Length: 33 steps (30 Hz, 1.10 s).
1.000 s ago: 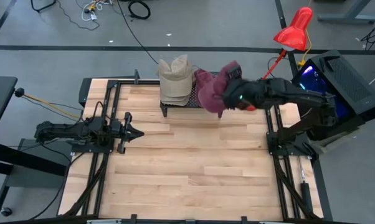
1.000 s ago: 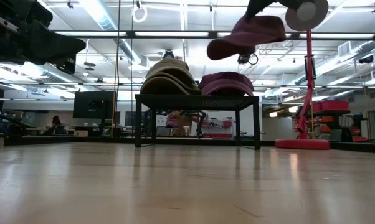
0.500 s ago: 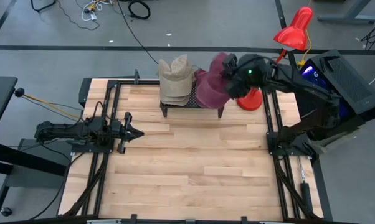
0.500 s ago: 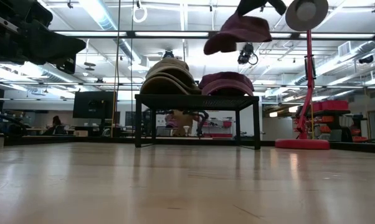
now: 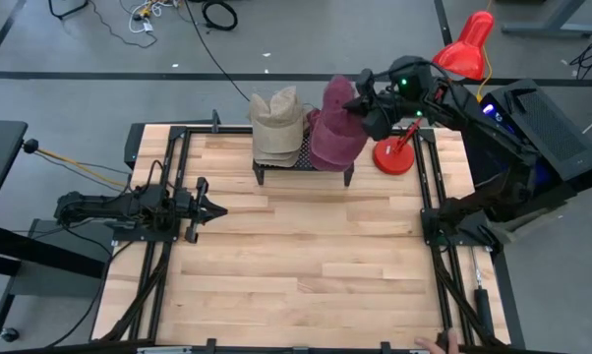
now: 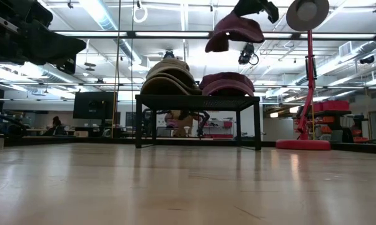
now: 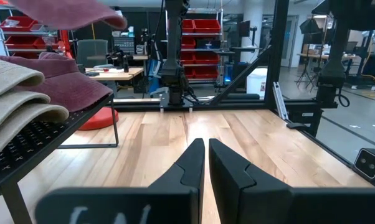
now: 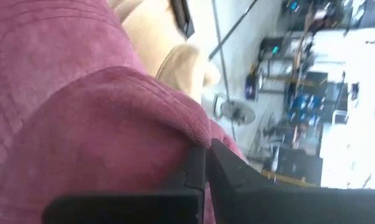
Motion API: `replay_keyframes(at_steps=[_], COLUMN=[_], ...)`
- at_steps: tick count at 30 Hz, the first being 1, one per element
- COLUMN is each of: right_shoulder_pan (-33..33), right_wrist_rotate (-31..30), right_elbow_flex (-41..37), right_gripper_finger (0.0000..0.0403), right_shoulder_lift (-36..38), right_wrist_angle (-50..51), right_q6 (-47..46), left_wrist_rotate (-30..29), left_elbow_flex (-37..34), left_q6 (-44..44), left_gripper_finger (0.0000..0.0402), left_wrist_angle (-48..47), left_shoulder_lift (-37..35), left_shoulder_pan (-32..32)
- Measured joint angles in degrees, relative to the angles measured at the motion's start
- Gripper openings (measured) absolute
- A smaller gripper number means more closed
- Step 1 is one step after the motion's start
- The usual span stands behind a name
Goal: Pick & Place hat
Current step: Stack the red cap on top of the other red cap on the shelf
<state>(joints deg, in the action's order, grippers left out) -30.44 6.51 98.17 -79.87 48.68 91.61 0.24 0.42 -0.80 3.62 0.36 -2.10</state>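
Observation:
In the high view my right gripper (image 5: 370, 98) is shut on a maroon hat (image 5: 337, 133) above the right half of a black mesh rack (image 5: 305, 165) at the table's far edge. The low view shows that hat (image 6: 235, 30) hanging clear above a stack of maroon hats (image 6: 227, 83). That stack lies on the rack (image 6: 197, 98) beside a stack of beige hats (image 6: 169, 76). My left gripper (image 5: 206, 207) is shut and waits low over the table's left side. My right gripper pinches the maroon hat's cloth (image 8: 186, 140) between its two fingers, at the hat's upper right end (image 6: 255, 19) in the low view. It comes from above and from the table's right. The hat is lifted clear, its brim (image 6: 215, 44) drooping on the other side.
A red desk lamp stands just right of the rack, with its base (image 5: 394, 157) on the table and its shade (image 5: 465, 44) beyond the far edge. Black frame rails (image 5: 429, 211) run along both table sides. Bare wood (image 5: 306, 256) fills the middle and near part.
My right gripper has carried the maroon hat toward the far edge, keeping it above the rack's right end, turning as it went. The hat has stayed lifted clear and still hangs over the maroon stack.

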Motion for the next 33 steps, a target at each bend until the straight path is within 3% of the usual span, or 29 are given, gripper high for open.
replay_keyframes(at_steps=[21, 33], right_shoulder_pan=[-8.9, -11.1], right_wrist_rotate=[15.9, 19.6], right_elbow_flex=[0.0, -0.1], right_gripper_finger=[0.0003, 0.0003], right_shoulder_lift=[-5.4, -7.4], right_wrist_angle=[-1.4, -1.1], right_q6=[2.9, 2.2], left_wrist_rotate=[0.0, 0.0], left_elbow_flex=[0.0, 0.0], left_q6=[0.0, 0.0], left_gripper_finger=[0.003, 0.003], left_wrist_angle=[0.0, 0.0], left_shoulder_lift=[0.0, 0.0], left_shoulder_pan=[0.0, 0.0])
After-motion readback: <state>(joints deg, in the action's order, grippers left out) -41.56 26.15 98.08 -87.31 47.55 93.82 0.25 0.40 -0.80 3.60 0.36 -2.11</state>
